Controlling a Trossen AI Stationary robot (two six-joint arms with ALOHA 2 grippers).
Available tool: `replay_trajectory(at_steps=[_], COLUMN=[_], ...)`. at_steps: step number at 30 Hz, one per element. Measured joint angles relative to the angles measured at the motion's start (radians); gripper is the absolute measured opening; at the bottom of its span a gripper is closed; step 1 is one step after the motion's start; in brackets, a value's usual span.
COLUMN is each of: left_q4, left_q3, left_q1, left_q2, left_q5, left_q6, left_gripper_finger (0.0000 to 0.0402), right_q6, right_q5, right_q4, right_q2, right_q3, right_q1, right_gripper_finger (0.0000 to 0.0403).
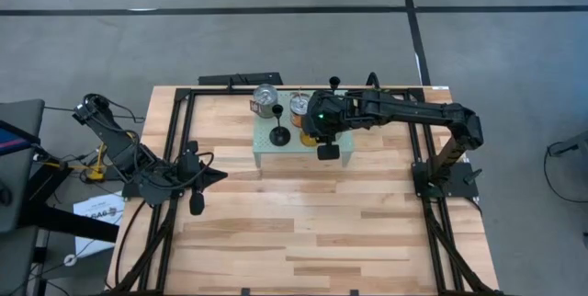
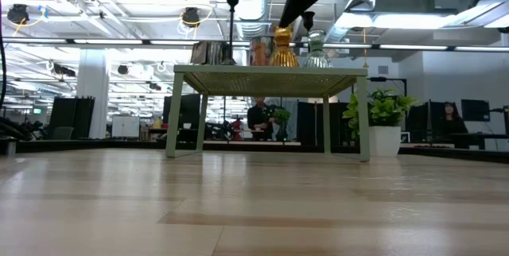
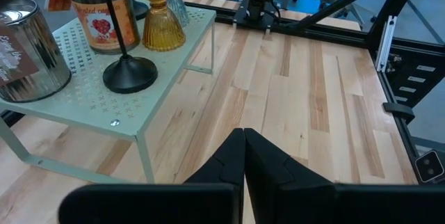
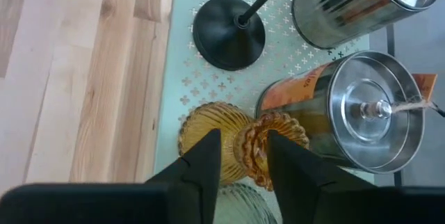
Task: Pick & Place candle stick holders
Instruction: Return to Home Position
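Currently on stand: a pale green perforated metal stand (image 1: pixel 265 151), at the far side of the light wooden tabletop (image 1: pixel 303 232), carries all the holders listed below.
Amber holder: ribbed amber glass candle stick holder (image 4: pixel 281 128), upright, a little right of the stand's middle.
Clear holder: ribbed clear glass candle stick holder (image 2: pixel 316 49), upright, just beside the amber one, on its right in the low view.
Black holder: slim black stemmed candle stick holder with a round base (image 3: pixel 128 74), upright, left of the middle, towards the stand's front edge.
Tins: silvery round lidded tin (image 1: pixel 265 101) with a dark brown label at the stand's left rear; silvery round lidded tin with an orange label (image 1: pixel 300 105) next to it.
Right pincer (image 4: pixel 243 140): above the amber holder, fingers apart, the holder's top showing between them; whether they touch it cannot be told.
Left pincer (image 3: pixel 244 137): over the tabletop's left side, well apart from the stand, fingers together, holding nothing.
Other: green potted plant in a white pot (image 2: pixel 384 125), right of the stand in the low view; a person (image 2: pixel 258 117) far back in the room.
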Motion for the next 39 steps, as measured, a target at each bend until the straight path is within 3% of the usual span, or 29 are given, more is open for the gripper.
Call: replay_trajectory(at_steps=[9,28,34,39], left_q4=[0.000,0.000,0.003,0.004], left_q3=[0.000,0.000,0.000,0.000], left_q1=[0.000,0.000,0.000,0.000], left_q2=[0.000,0.000,0.000,0.000], left_q5=[0.000,0.000,0.000,-0.002], left_q6=[0.000,0.000,0.003,0.004], left_gripper_finger=[0.0007,0.0005,0.0005,0.0005], right_q6=[0.000,0.025,0.065,0.168], right_q5=[0.000,0.004,0.003,0.003], right_q4=[0.007,-0.028,-0.078,-0.183], right_q2=[-0.012,-0.016,-0.055,-0.136], right_q3=[0.005,0.219,0.275,0.274], right_q1=[0.008,0.136,0.169,0.167], right_gripper_finger=[0.0138,0.0115,0.0092,0.0047])
